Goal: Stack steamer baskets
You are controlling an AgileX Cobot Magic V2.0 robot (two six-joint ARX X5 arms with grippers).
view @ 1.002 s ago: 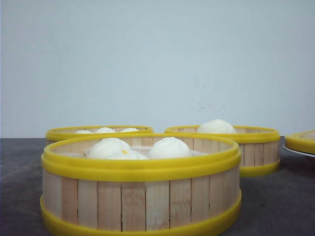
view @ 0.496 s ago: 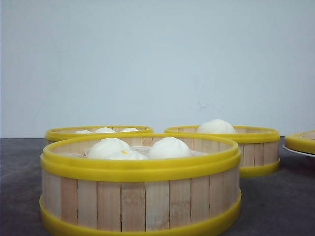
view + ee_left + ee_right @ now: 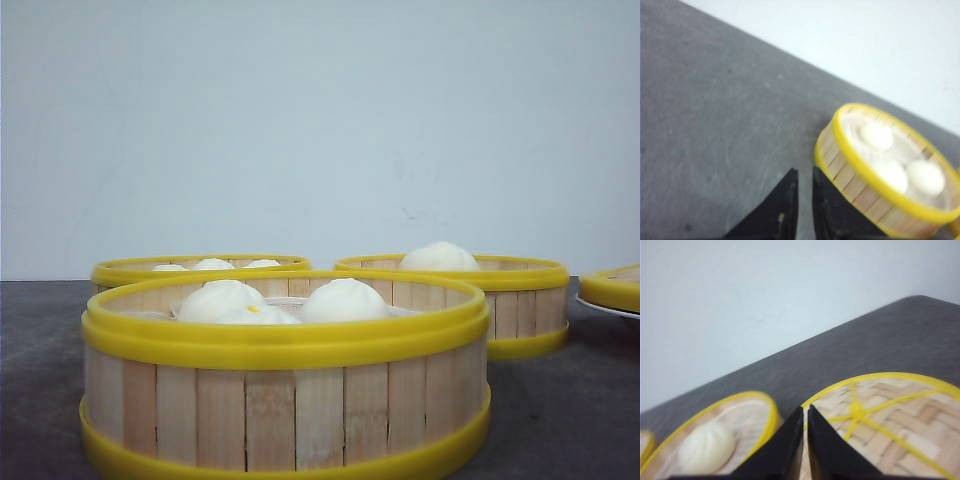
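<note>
Three steamer baskets are sitting unstacked on a dark grey surface (image 3: 560, 420) before a pale wall (image 3: 320, 130). In the front view, the nearest basket (image 3: 285, 400) is filling the foreground, its yellow rims framing pale wooden slats, with white buns (image 3: 345, 300) showing above its top rim. Behind it to the left, a second basket (image 3: 200, 268) is holding three smaller buns, and behind it to the right a third basket (image 3: 500, 300) is carrying a single large bun (image 3: 438, 257). At the far right edge, a yellow-rimmed woven lid (image 3: 612, 288) is resting on a white plate (image 3: 608, 310), both cut off by the frame.

Neither arm is appearing in the front view. In the left wrist view, the left end effector (image 3: 803, 175) is hanging above bare surface with its two black fingers (image 3: 785, 200) drawn narrow, only a thin slit between them, holding nothing; a basket with buns (image 3: 880, 180) is lying just beside it, apart from the fingers. In the right wrist view, the right end effector (image 3: 805, 412) is likewise showing its fingers nearly together and gripping nothing, poised between the woven lid (image 3: 890, 425) with its yellow crossed ribs and the basket holding one bun (image 3: 715, 440). Both wrist views are blurred.
</note>
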